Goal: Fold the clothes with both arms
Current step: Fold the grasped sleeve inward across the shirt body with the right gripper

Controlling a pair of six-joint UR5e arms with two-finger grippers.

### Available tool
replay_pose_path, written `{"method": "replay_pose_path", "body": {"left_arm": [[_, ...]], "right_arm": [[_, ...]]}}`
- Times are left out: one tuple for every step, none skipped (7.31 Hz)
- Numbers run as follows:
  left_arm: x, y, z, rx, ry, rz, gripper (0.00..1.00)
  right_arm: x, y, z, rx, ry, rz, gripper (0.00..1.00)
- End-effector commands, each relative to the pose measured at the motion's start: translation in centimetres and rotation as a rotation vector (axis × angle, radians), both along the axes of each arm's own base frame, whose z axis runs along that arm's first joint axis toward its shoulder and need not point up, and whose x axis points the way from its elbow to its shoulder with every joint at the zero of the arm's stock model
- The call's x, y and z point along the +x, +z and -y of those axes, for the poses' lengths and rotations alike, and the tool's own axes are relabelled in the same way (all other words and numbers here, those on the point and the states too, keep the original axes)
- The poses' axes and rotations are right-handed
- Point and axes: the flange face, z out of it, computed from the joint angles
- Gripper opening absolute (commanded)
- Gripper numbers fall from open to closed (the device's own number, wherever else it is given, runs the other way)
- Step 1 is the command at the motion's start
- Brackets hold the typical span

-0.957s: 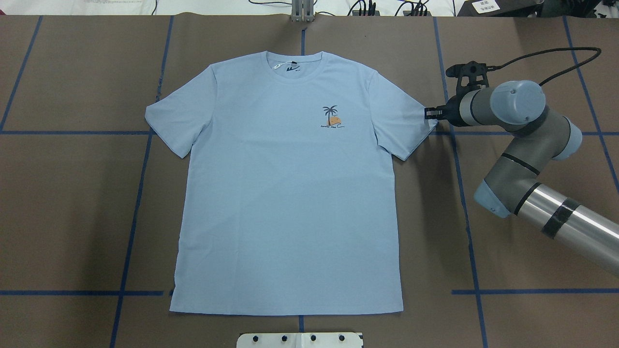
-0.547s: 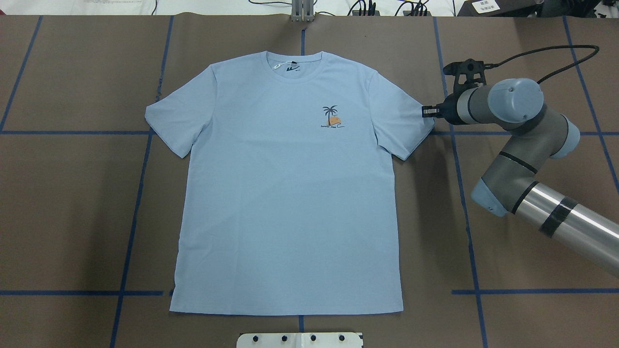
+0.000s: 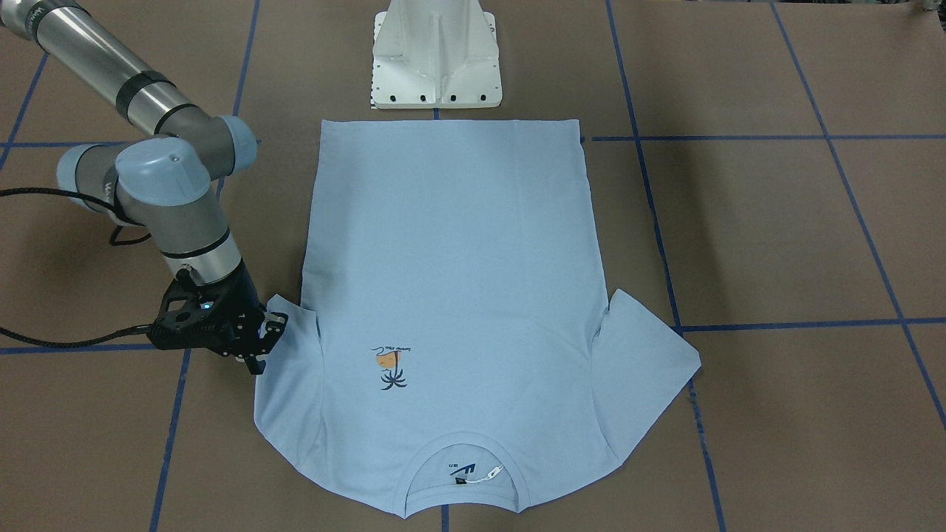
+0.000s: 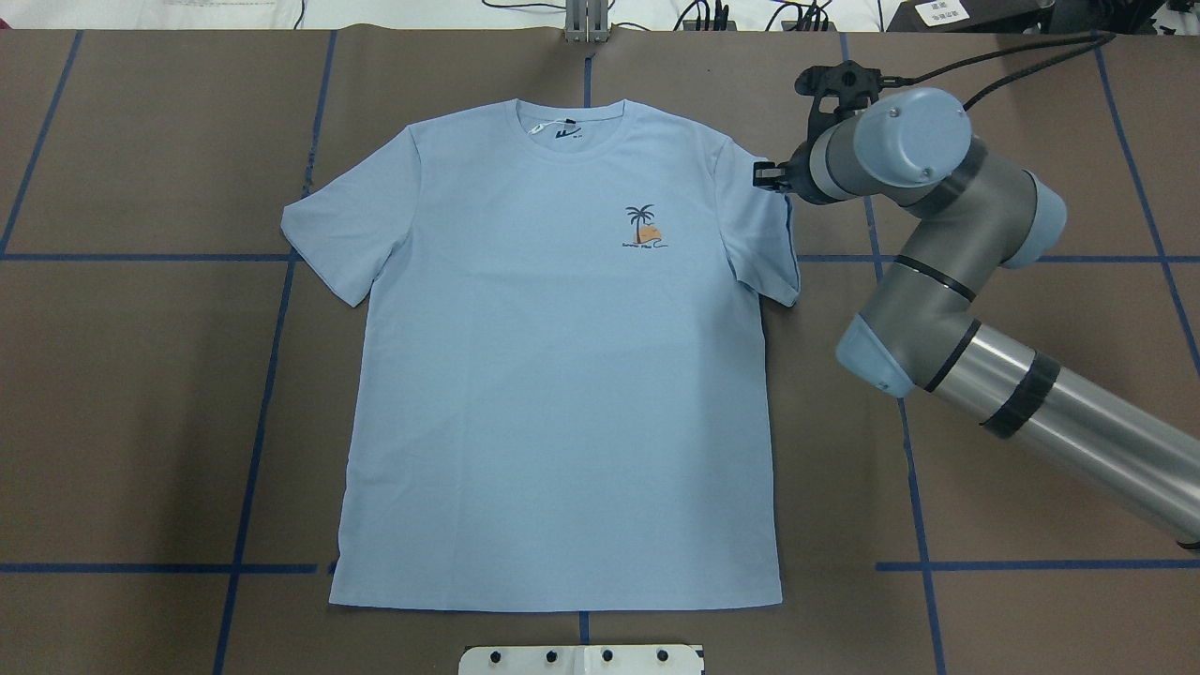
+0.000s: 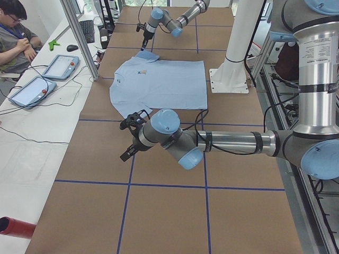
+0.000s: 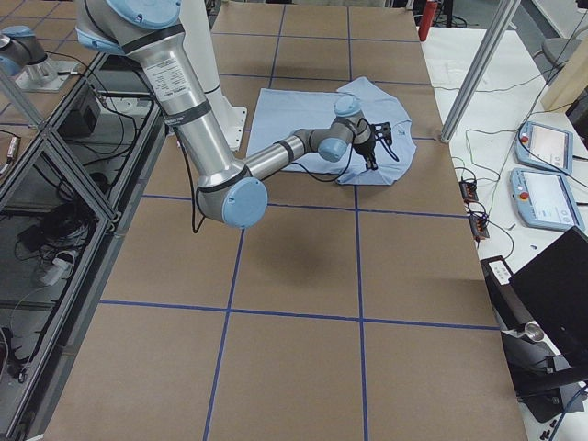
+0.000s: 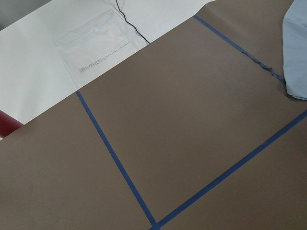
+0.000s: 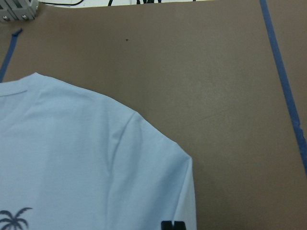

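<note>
Your right gripper [image 4: 759,175] is pinching the outer hem of the near sleeve [image 4: 764,239], jaws closed on the cloth, and is holding that edge raised and turned in toward the chest. The T-shirt [image 4: 562,394] is lying flat and face up on the middle of the table [image 4: 141,422], collar away from the robot. By my judgement, the first sleeve fold is under way. Next you are needing to carry the hem inward over the body panel, lay it down without dragging the shoulder, then release. Your left gripper [image 5: 131,138] is hanging over bare table beyond the opposite sleeve [image 4: 337,234]; whether it is open I cannot tell.
</note>
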Motion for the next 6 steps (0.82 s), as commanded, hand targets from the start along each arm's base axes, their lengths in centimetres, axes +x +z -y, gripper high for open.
{"method": "replay_pose_path", "body": {"left_arm": [[0.0,0.0,0.0,-0.001,-0.001,-0.001,1.0],[0.0,0.0,0.0,-0.001,0.0,-0.002,1.0],[0.0,0.0,0.0,-0.001,-0.001,-0.001,1.0],[0.0,0.0,0.1,-0.001,0.0,-0.002,1.0],[0.1,-0.1,0.2,0.0,0.0,-0.001,1.0],[0.1,-0.2,0.2,0.002,0.0,-0.001,1.0]], "right_arm": [[-5.3,-9.1,-1.4,-0.043,0.101,-0.016,0.0],[-7.2,-10.1,-2.5,-0.047,0.119,-0.01,0.0],[-10.1,-10.6,-2.8,-0.028,0.133,-0.035,0.0],[-13.1,-10.0,-4.4,-0.007,0.117,-0.074,0.0],[-14.1,-9.7,-5.4,0.03,0.126,-0.089,0.49],[-15.4,-9.2,-6.3,0.066,0.139,-0.095,0.99]]}}
